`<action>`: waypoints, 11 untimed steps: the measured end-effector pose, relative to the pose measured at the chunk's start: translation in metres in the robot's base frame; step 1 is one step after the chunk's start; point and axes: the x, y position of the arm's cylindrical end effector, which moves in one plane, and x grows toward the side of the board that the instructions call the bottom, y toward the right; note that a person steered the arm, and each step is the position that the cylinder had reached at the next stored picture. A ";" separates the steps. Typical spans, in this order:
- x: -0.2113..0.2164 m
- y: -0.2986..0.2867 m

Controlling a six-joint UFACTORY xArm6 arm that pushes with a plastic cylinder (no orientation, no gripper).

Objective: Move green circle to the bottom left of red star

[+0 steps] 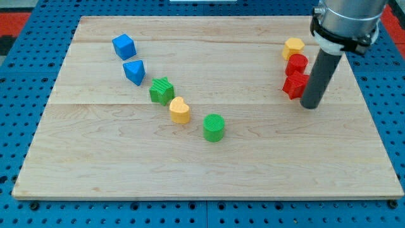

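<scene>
The green circle [214,127] is a short cylinder near the middle of the wooden board [126,171]. The red star [293,86] lies at the view's right, just below a red round-edged block [296,64]. My tip [310,105] is at the end of the dark rod, just right of and slightly below the red star, close to or touching it. The tip is far to the right of the green circle.
A yellow hexagon [293,47] sits above the red blocks. A diagonal row runs from upper left: blue cube [124,46], blue triangle [134,71], green star [162,91], yellow heart [180,110]. The board lies on a blue perforated base [392,126].
</scene>
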 end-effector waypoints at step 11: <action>-0.015 -0.127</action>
